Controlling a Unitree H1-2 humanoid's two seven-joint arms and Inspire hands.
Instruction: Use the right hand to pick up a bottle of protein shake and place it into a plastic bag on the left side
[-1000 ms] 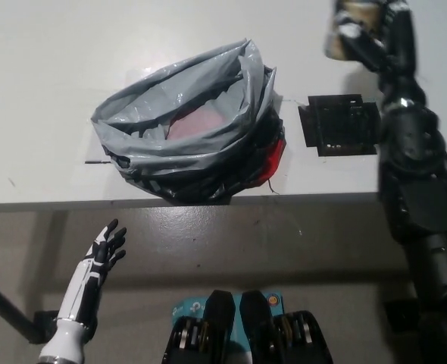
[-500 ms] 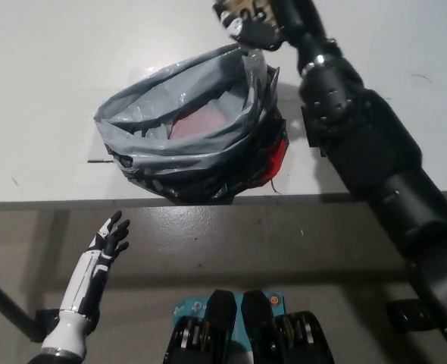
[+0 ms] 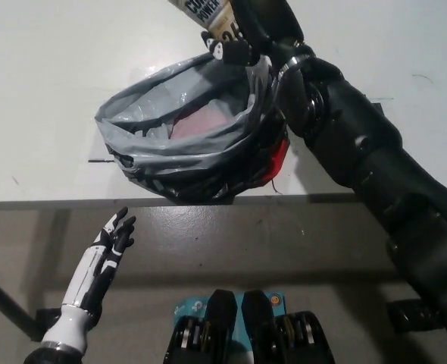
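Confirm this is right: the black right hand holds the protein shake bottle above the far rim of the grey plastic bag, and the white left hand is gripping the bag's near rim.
One thing is wrong. The head view shows the left hand open in front of the table edge, touching nothing. The right hand does hold the bottle above the grey bag's far rim.

The black right hand [image 3: 242, 34] grips a protein shake bottle [image 3: 208, 14] above the grey plastic bag's [image 3: 185, 144] far rim; the white left hand [image 3: 110, 243] hovers in front of the desk [image 3: 42, 91].

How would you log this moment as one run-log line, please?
right robot hand: shut on bottle | above far rim of plastic bag | left robot hand: open, idle
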